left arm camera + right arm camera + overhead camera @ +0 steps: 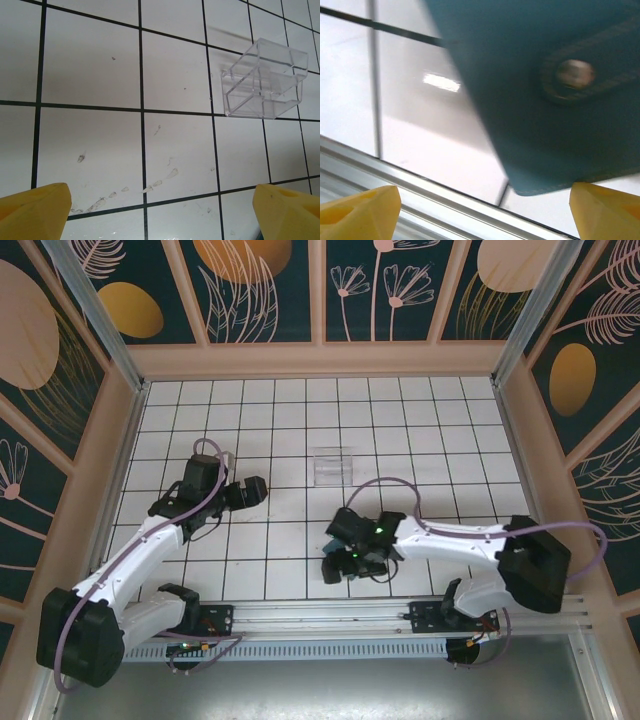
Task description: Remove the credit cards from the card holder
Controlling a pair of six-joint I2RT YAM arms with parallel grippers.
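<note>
Right claw (338, 562) stood wide, its yellow fingertips (362, 212) far apart with nothing clamped between them. It hung low over the holder (545, 100), near the table's 6 o'clock edge. In the right wrist view the holder was a flat teal-blue piece, blurred by closeness, filling the frame from 12 to 4 o'clock. A stitched strap crossed it and ended in a round metal snap (575, 74) at about 2 o'clock. The holder's rounded lower corner lay between the two fingertips. The 4 o'clock tip sat just beside its edge, and whether they touched I could not tell.

Left claw (255, 488) was also spread wide and held nothing, out toward 9 o'clock on the table. Its tips (35, 210) hovered over bare tiles. A clear box (265, 82) sat at 2 o'clock in the left wrist view and just past the table's middle in the top view.

The table (280, 420) was white with a black grid, smudged in places. A metal rail (330, 615) ran along its 6 o'clock edge. Dark teal walls (270, 280) with gold discs and pink leaves stood around it.
</note>
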